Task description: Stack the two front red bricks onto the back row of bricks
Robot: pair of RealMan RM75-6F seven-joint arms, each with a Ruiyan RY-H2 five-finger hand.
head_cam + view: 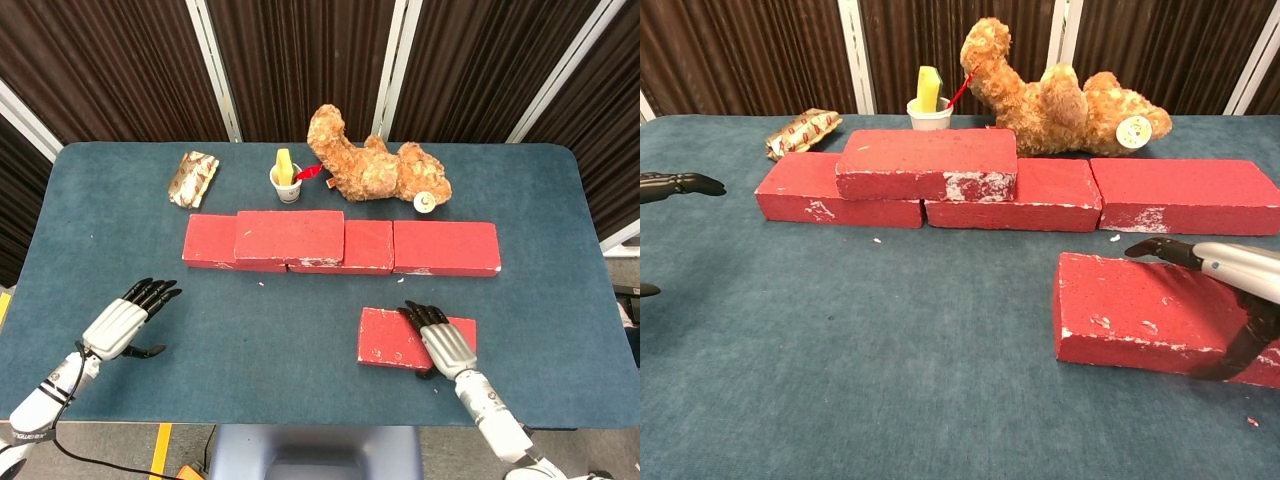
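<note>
One red brick [385, 338] [1120, 310] lies alone at the front right of the table. The back row holds three red bricks, left [205, 245], middle [368, 246] and right [446, 247]. A fourth, stacked brick [290, 235] [927, 160] lies on top over the left and middle ones. My right hand [440, 342] [1235, 265] lies over the right part of the front brick. Its fingers stretch flat across the top and its thumb hangs by the near face. My left hand [122, 322] [670, 185] hovers open at the front left, holding nothing.
Behind the back row lie a brown plush camel [375, 168] [1060, 95], a white cup [287, 183] [930, 112] holding a yellow sponge, and a wrapped packet [193, 178] [800, 132]. The blue table [300, 330] ends just in front of both hands.
</note>
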